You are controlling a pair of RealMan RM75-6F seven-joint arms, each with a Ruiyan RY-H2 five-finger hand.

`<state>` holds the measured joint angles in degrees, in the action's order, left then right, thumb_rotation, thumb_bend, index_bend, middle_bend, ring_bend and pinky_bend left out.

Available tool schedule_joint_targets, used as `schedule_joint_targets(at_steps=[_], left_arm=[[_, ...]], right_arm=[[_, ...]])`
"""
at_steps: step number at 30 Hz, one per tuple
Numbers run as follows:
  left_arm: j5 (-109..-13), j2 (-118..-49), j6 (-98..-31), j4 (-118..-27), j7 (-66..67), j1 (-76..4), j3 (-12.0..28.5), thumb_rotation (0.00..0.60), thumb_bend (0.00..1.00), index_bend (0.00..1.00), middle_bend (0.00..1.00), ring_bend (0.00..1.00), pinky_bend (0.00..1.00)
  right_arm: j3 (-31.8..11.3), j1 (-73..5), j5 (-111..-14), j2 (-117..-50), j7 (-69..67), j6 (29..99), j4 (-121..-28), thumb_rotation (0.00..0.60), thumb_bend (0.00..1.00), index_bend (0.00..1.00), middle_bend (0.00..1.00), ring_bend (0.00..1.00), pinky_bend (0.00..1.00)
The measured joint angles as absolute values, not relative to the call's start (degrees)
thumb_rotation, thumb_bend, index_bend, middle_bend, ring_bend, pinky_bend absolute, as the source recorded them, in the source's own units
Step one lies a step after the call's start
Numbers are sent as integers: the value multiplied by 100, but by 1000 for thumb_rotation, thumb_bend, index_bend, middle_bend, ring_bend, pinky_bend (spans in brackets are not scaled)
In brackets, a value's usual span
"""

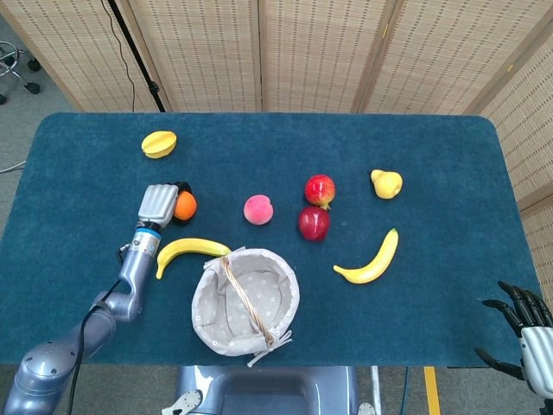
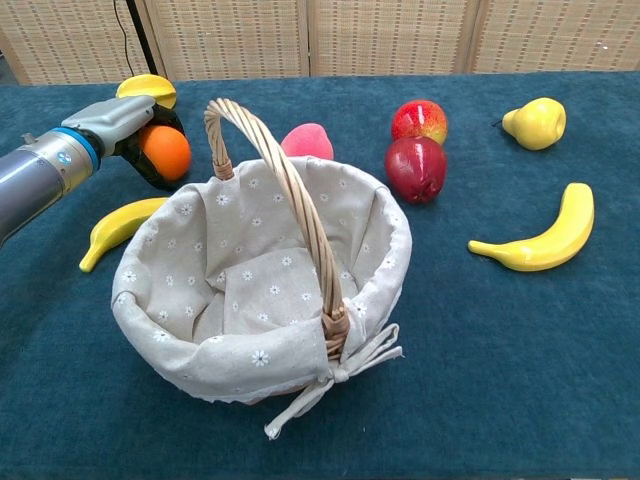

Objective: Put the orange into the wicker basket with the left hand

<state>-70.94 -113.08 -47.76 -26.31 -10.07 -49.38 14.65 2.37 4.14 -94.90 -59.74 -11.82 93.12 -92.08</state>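
Now | left hand (image 1: 164, 206) grips orange (image 1: 185, 205) | wicker basket (image 1: 282, 268) near

Blue-clothed table (image 1: 432, 346) under wicker basket (image 1: 245, 303) and scattered fruit.

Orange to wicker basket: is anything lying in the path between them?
Partly. The left robot hand is at the orange, and a banana lies on the cloth between it and the wicker basket. Lifted over the banana and the rim, the orange should pass; the basket handle arches across the opening.
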Motion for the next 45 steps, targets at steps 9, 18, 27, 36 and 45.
schedule_joint_targets(at_steps=[9,18,27,36,45], left_arm=[[-7477,-11245,-5657,-2638,-1405,-4751,1289,600,261,682,594,539,539],[-7788,-9617,-7112,-5971,-394,-4091,1114,600,261,683,600,544,539],[-7989,-7473,-8008,-10139,1045,-3000,663,600,261,683,600,545,539],[-8342,-7076,-8191,-10923,1723,-2550,388,600,261,683,601,545,539],[-8171,-7924,-7563,-10425,1785,-2953,650,600,260,683,601,545,539]], right_arm=[[249,411,-9439,-5958,-1315,9250,-9179,600,0,278,102,102,71],[204,349,-9264,-5992,-1373,9060,-9122,600,0,278,102,102,71],[157,275,-9099,-6020,-1524,8862,-9041,600,0,278,102,102,71],[135,254,-9054,-6020,-1663,8819,-8987,600,0,278,102,102,71],[117,263,-9018,-5999,-1748,8833,-8976,600,0,278,102,102,71]])
